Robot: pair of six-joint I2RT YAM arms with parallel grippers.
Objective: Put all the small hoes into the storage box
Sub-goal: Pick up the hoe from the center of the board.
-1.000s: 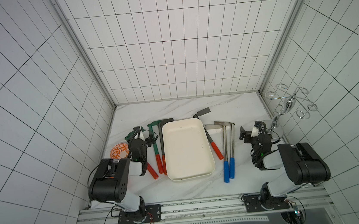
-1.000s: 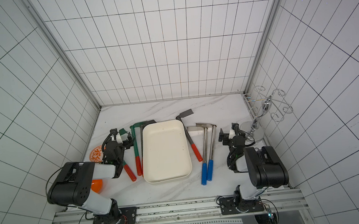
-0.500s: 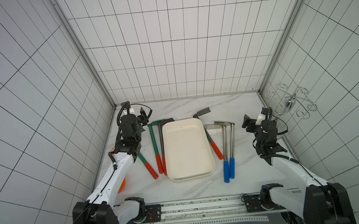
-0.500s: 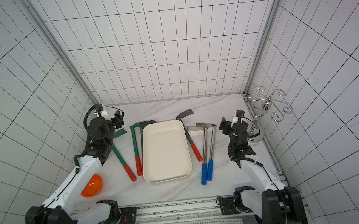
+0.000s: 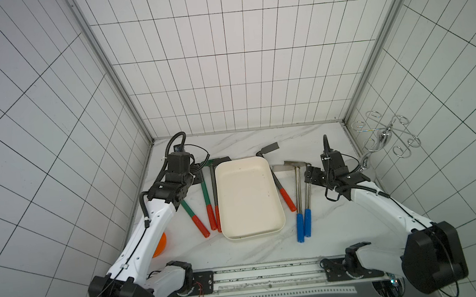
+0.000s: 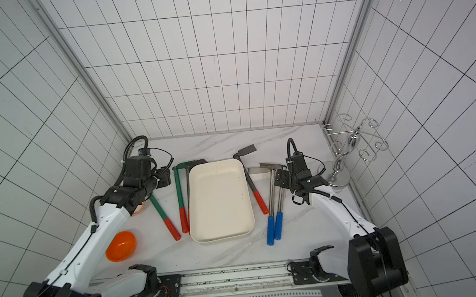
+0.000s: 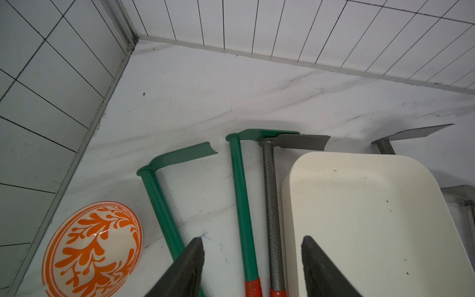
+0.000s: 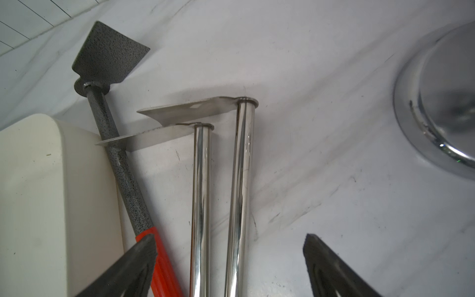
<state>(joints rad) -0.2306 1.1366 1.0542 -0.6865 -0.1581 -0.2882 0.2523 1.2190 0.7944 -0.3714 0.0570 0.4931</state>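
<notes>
Both arms have swung out from their bases over the white marble table in the last second. The left claw narrowed to about half; the right barely changed.

The shallow cream-white plastic storage box sits mid-frame in both top views and has no hoe in it. Six short hoes lie flat around it; I cannot tell which is "the small" one.
- Left of the box: outer green hoe with red grip, inner green hoe with red grip, and left speckled-grey hoe just beside the box wall.
- Right of the box: right speckled-grey hoe with red grip, then two polished steel hoes with blue grips.

The left gripper is half open and empty, hovering over the inner green and left grey shafts. The right gripper is wide and empty, over the steel shafts.

Step, as I judge it: pre-grasp, with nothing picked yet. Next move: commit to one hoe, straddle only that shaft, descend and close. The shafts lie close together, so there is a risk of pinching two.
</notes>
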